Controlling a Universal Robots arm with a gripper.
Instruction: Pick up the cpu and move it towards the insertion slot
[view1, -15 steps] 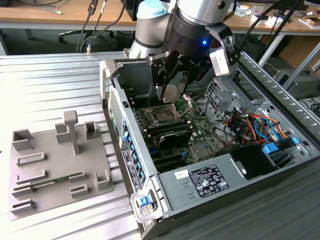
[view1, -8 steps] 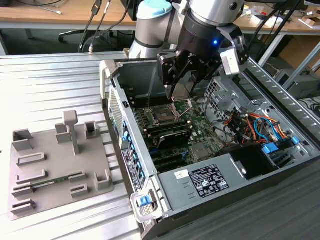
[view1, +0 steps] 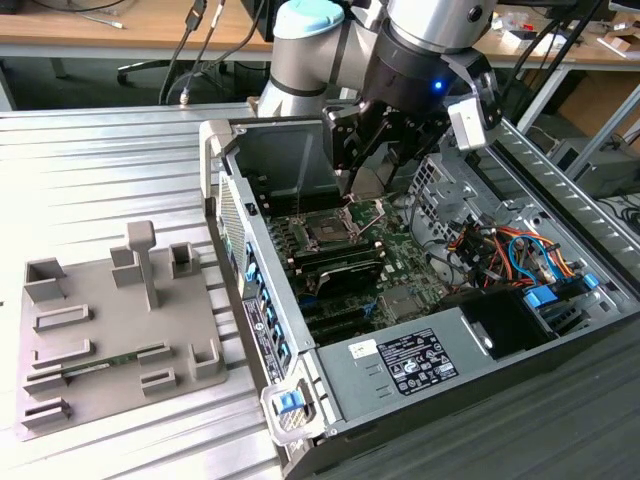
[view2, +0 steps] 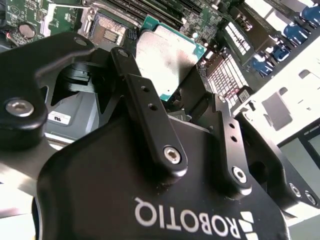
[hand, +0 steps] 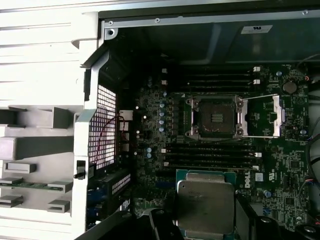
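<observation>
Silvery cpu (view2: 167, 62) clamped in gripper (view2: 175, 95), above green motherboard (hand: 295, 170), ribbed metal table (view1: 100, 170)

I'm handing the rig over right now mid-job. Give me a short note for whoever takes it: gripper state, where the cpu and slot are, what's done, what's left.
Gripper: shut on the cpu, which is held between the fingers, lifted inside the open computer case.
Insertion slot: empty, retention plate swung open beside it; the cpu hangs off to one side of it, over the memory slots.
Done: cpu picked up and carried into the case.
Left: cpu is not yet over the slot.
</observation>
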